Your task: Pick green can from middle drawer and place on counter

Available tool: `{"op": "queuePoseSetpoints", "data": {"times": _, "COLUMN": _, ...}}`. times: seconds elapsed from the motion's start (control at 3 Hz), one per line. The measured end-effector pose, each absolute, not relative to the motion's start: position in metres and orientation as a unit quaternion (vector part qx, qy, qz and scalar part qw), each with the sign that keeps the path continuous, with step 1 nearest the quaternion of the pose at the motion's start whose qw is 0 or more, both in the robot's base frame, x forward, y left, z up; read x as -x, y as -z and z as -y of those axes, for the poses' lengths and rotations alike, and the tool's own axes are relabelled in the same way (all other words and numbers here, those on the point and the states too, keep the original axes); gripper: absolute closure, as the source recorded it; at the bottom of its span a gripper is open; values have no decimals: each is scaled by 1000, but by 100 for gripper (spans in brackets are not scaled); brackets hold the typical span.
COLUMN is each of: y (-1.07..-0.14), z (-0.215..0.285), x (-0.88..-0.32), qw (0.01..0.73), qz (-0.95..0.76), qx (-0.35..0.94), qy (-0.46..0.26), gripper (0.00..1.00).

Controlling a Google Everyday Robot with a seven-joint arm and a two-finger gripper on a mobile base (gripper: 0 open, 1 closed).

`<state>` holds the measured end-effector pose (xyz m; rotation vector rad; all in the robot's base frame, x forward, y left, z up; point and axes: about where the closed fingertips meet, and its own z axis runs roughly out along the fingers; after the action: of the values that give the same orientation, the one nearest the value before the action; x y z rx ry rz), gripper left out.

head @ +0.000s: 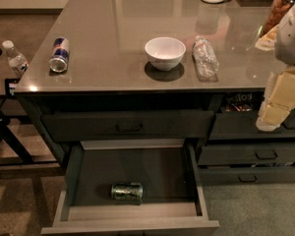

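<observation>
The green can lies on its side on the flat bottom of the open middle drawer, near the drawer's front. The counter is glossy grey-brown and sits above the dark drawer cabinet. My gripper hangs at the right edge of the view, pale and pointing down, in front of the right-hand drawers. It is well above and to the right of the can and holds nothing that I can see.
On the counter are a white bowl, a clear plastic bottle lying beside it, and a blue-and-silver can lying at the left. A jar stands at the far right. A small bottle stands on a side table at the left.
</observation>
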<state>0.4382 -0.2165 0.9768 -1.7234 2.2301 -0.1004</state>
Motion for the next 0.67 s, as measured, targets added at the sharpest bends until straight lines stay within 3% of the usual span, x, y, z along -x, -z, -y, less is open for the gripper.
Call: {"op": "queuePoseSetpoints", "data": {"times": 0.67, "y": -964, "z": 208, "x": -437, "qw": 167, "qz": -783, "qx": 599, "qy": 34, "gripper": 0}}
